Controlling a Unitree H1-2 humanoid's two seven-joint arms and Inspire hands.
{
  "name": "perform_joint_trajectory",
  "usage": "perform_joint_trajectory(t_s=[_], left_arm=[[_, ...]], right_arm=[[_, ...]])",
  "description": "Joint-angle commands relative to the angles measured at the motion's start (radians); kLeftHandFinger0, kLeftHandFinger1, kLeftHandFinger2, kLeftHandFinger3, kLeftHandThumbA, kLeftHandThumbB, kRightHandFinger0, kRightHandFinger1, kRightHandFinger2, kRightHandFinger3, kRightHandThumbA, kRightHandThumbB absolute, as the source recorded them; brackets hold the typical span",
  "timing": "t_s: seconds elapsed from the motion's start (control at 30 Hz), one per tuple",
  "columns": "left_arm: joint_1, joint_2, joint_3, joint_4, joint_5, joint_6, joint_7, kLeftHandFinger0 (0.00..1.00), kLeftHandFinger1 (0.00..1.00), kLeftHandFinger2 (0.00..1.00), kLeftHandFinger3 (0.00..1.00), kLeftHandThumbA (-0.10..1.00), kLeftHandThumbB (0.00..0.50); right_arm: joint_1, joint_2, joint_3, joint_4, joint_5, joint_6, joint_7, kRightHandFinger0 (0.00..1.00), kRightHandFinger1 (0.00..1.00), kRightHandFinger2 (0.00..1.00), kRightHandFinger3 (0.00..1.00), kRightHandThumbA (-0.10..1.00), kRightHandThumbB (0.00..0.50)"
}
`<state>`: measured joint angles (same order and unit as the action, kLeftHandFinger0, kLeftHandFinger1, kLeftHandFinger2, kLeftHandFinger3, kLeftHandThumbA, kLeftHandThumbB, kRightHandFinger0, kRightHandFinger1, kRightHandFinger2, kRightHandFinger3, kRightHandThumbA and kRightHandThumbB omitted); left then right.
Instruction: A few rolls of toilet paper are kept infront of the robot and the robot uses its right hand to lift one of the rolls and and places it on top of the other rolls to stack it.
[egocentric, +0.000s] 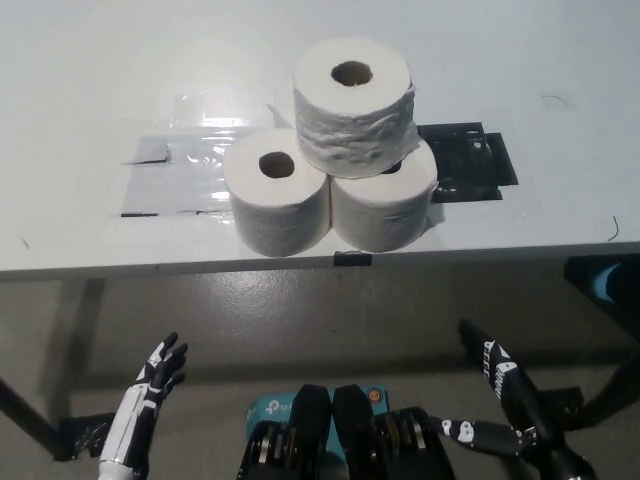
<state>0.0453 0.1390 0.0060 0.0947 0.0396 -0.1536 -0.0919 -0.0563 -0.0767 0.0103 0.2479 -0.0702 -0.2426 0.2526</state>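
We are looking steeply down at a white surface (90, 90) that fills the upper part of the frame, with both of our hands low in the picture, below its front edge. At the lower left, our white left hand (150, 385) rests over the floor with its fingers (170, 355) spread and empty. Moving right, a patch of clear tape (175, 165) shines on the surface at centre left. Next come the toilet paper rolls: the left roll (277, 200) and the right roll (385, 205) stand upright, touching, just behind the front edge, and the top roll (352, 100) sits across them, leaning more over the right one, so the stack looks finished. A black mat (470, 160) lies behind and to the right of the stack. At the lower right, our black right hand (500, 400) hangs below the surface, fingers apart, holding nothing. As for risk, we judge the top roll's perch to be the weak point: its side is crumpled and it rests off-centre, so a knock to the surface or an arm swinging up past the edge could roll it off. The base rolls stand close to the front edge, so a nudge might send one to the floor. Beyond the surface, we see a grey-brown floor (400, 300) beneath it and a dark leg of the surface at the far lower left.
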Motion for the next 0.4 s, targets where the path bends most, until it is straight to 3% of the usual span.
perform_joint_trajectory(t_s=[0.0, 0.13, 0.37], left_arm=[[-0.005, 0.014, 0.009, -0.030, -0.015, -0.038, -0.003, 1.00, 1.00, 1.00, 1.00, 1.00, 0.101], [-0.006, 0.013, 0.010, -0.033, -0.018, -0.031, -0.003, 1.00, 1.00, 1.00, 1.00, 1.00, 0.101], [-0.012, 0.017, 0.008, -0.027, -0.003, -0.029, 0.002, 1.00, 1.00, 1.00, 1.00, 1.00, 0.110]], right_arm=[[-0.008, -0.010, 0.006, -0.015, -0.003, -0.047, -0.035, 1.00, 1.00, 1.00, 1.00, 1.00, 0.100], [-0.013, -0.012, 0.010, -0.011, 0.000, -0.054, -0.039, 1.00, 1.00, 1.00, 1.00, 0.98, 0.076], [-0.017, -0.013, 0.013, -0.016, -0.007, -0.037, -0.048, 1.00, 1.00, 1.00, 1.00, 0.98, 0.098]])
